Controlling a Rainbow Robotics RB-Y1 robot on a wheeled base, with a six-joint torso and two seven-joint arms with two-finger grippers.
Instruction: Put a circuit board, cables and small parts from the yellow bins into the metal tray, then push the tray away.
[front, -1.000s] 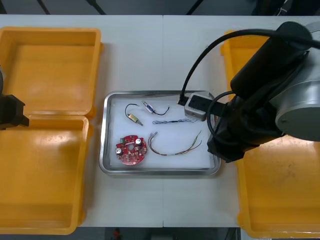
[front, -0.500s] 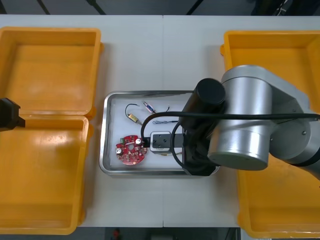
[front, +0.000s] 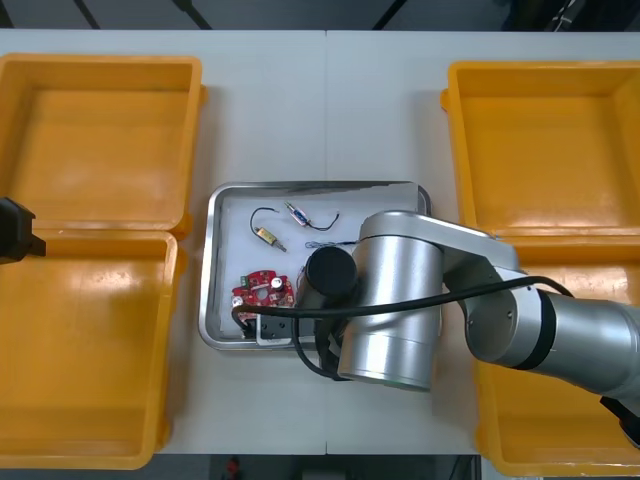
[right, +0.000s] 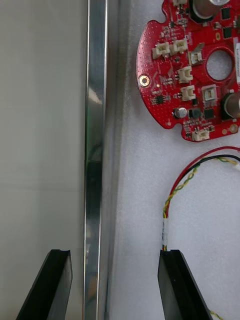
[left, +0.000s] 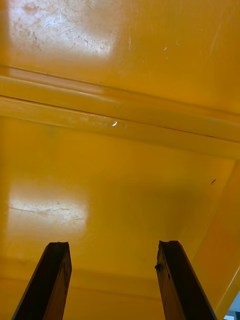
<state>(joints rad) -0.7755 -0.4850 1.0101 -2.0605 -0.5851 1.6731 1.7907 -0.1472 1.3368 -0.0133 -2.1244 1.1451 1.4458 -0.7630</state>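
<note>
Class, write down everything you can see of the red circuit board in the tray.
The circuit board is round and red, with a notched edge and a round hole. It carries white sockets, black chips and dark cylinders. It lies flat on the white floor of the metal tray, toward the corner nearest the robot's left. A red and yellow cable curves close by. The right gripper, open, straddles the tray's rim beside it, not touching it. The left gripper hangs open over a yellow bin.

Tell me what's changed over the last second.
The right arm swung from right of the metal tray across to its near edge, where the right gripper, open, straddles the rim. Nothing grasped. Tray, circuit board and left gripper, over a yellow bin, stayed put.
</note>
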